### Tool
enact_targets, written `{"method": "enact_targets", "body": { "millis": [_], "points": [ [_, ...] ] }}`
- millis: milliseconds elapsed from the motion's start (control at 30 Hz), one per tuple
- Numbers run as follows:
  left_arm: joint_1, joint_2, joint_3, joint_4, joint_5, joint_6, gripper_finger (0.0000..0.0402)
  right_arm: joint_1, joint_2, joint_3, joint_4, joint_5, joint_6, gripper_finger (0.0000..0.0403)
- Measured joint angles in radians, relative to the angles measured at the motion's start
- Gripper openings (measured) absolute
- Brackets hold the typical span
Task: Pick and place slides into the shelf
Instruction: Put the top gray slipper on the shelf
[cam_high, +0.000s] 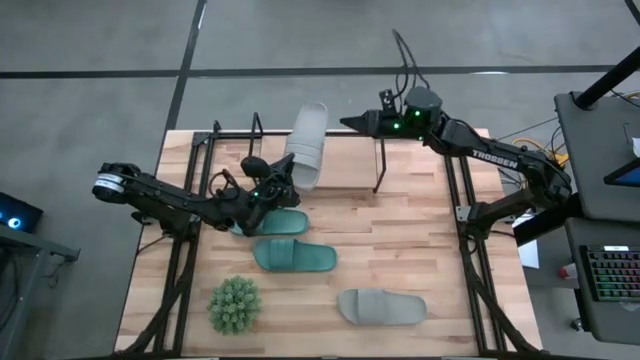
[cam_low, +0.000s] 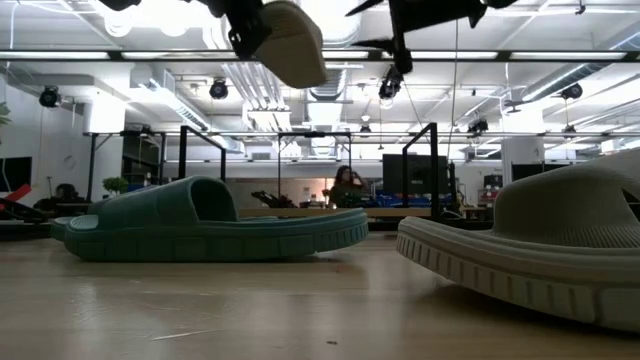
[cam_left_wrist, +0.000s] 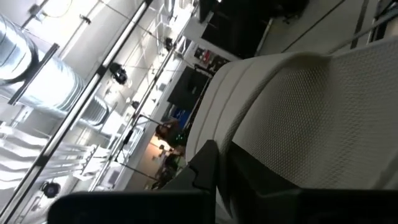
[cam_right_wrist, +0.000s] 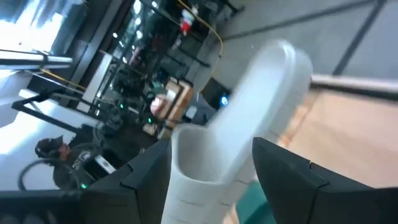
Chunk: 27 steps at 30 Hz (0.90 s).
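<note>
My left gripper (cam_high: 272, 183) is clamped on the grey slide (cam_high: 307, 146), holding it raised over the shelf (cam_high: 380, 160) at twelve o'clock, while my right gripper (cam_high: 348, 122) stands open beside its heel so the slide can go in

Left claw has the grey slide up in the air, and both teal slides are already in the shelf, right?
Not quite. The left claw does hold a grey slide aloft, but the high view shows both teal slides lying on the table, not in the shelf.
</note>
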Motion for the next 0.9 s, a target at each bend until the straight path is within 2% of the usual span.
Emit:
{"method": "enact_targets", "body": {
  "millis": [333, 467, 667, 900],
  "points": [
    [-0.001, 0.001, -0.089, 0.000, -0.124, -0.127, 0.0000, -0.001, -0.003, 0.129, -0.072, 0.001, -0.099, 0.0214],
    [-0.001, 0.039, -0.127, 0.000, -0.213, -0.178, 0.0000, 0.010, -0.009, 0.153, -0.112, -0.005, -0.096, 0.0215],
    [-0.002, 0.140, -0.154, 0.000, -0.195, -0.195, 0.0000, 0.026, -0.024, 0.158, -0.115, -0.006, -0.102, 0.0215],
    [0.001, 0.213, -0.171, 0.004, -0.210, -0.339, 0.0000, 0.025, -0.051, 0.157, -0.117, -0.006, -0.102, 0.0214]
  ]
}}
